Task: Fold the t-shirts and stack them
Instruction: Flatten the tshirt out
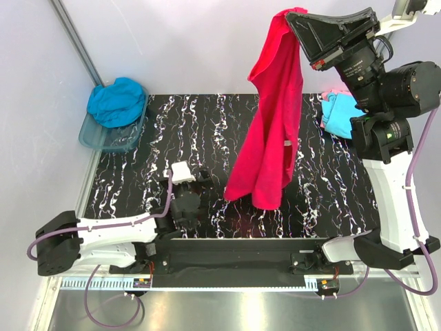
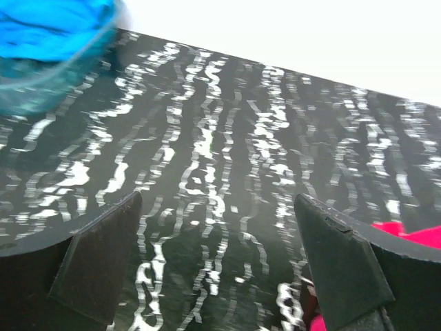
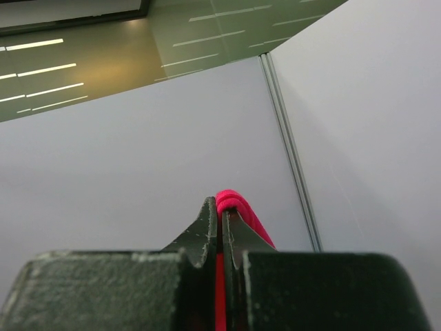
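The right gripper (image 3: 220, 215) is clenching a bunched edge of the pink-red cloth (image 1: 272, 117), holding it aloft around one o'clock. Its long axis is hanging vertical, loose end pointing down at the table (image 1: 131, 179). The left gripper (image 2: 217, 207) is hovering spread and empty near seven o'clock. This looks like the spreading-out step; next, the left one likely needs to be catching a lower corner.

Black tabletop (image 1: 172, 131) veined with white in a marble-like pattern. Clear bluish plastic tub (image 1: 103, 141) at its far left corner, close to the pale grey wall (image 1: 193, 41). Metal strip (image 1: 74, 41) slants up the wall behind the tub. White slotted rail (image 1: 227, 283) along the near edge. Ceiling light strips (image 3: 41, 69) overhead.
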You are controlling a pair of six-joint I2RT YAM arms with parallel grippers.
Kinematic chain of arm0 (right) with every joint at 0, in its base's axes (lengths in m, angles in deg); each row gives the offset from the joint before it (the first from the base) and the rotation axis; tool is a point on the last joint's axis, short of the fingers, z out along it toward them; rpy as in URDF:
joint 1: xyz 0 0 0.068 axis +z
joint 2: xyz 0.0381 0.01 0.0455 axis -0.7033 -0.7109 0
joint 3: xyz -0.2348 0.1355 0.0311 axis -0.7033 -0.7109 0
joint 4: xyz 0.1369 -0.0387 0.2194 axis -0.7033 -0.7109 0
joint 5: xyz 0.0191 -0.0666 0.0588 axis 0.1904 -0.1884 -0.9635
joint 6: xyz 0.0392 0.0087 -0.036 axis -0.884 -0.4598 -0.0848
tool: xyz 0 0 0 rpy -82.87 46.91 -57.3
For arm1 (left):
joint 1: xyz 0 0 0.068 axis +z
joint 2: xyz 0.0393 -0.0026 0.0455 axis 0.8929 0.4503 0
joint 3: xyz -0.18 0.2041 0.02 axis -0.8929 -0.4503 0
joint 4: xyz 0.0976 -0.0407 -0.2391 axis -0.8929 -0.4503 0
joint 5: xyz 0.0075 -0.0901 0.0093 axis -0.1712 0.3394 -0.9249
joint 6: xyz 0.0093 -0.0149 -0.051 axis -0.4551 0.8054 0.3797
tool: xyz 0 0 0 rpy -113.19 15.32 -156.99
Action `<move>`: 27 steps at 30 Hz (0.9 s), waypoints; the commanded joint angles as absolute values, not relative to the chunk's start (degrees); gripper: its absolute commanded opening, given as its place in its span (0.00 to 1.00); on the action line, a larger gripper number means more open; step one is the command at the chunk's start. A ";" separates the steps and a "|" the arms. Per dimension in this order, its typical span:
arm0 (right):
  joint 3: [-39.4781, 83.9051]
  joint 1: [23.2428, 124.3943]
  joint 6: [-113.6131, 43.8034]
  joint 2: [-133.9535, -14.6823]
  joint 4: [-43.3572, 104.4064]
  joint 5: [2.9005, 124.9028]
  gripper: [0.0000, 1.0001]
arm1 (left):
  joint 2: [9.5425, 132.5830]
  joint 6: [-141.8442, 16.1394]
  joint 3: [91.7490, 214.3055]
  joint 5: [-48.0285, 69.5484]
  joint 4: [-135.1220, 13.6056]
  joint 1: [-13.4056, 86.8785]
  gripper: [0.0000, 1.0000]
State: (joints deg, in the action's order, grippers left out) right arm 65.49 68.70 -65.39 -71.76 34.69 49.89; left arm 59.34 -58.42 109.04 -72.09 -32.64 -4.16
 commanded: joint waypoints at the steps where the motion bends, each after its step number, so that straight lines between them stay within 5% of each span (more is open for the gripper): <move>1: 66.20 69.21 -65.27 -71.37 37.62 50.36 0.00 | 57.36 -49.74 108.89 -65.81 -34.30 -4.18 0.99; 10: 66.29 69.13 -63.34 -72.25 33.85 49.39 0.00 | 63.23 -48.24 117.67 -48.48 -32.45 -7.25 0.99; 27: 45.46 69.21 -58.06 -67.94 37.54 55.46 0.00 | 65.70 -69.42 140.27 -53.92 -36.50 -8.57 0.99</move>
State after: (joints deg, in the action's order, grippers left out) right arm 45.23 68.70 -59.33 -70.23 32.25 54.16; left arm 65.15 -64.15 137.81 -51.13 -37.06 -9.01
